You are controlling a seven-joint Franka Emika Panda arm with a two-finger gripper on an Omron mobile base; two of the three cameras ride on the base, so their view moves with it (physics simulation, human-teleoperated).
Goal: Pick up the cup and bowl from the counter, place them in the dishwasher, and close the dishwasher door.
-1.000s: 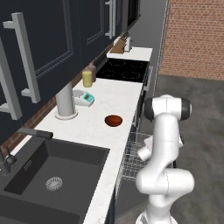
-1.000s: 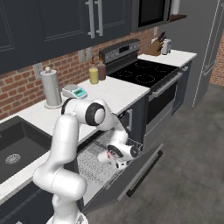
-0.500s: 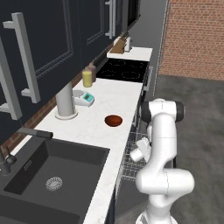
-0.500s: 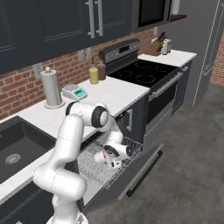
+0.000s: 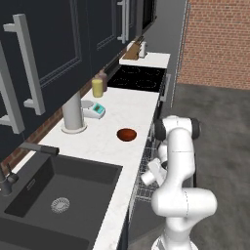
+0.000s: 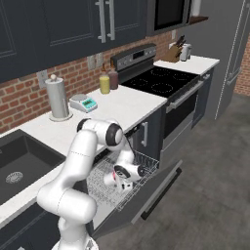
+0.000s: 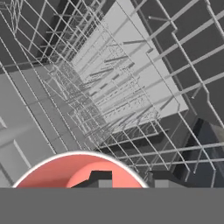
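Note:
The white cup [image 6: 118, 175] with its reddish-pink inside [image 7: 74, 171] hangs low over the silvery wire rack [image 6: 139, 163] of the dishwasher. My gripper [image 6: 123, 179] is shut on the cup's rim: one dark fingertip [image 7: 100, 177] is inside the cup and the other [image 7: 159, 178] is outside. From the left base view the gripper [image 5: 149, 175] sits just past the counter's edge, over the rack [image 5: 146, 156]. The dark red-brown bowl [image 5: 127, 134] rests on the white counter [image 5: 105, 141] near that edge. The navy dishwasher door [image 6: 149, 195] lies open, sloping down toward the floor.
A black sink [image 5: 53, 195] is sunk into the near counter. A tall grey cylinder [image 5: 73, 114], a small scale [image 5: 95, 108] and a yellow jar [image 5: 97, 88] stand along the brick wall. The black stove [image 5: 139, 78] is beyond them. Open floor [image 6: 210, 195] lies right of the door.
My gripper, with the cup in it, has moved down and further in over the dishwasher rack. The bowl and the door have not moved.

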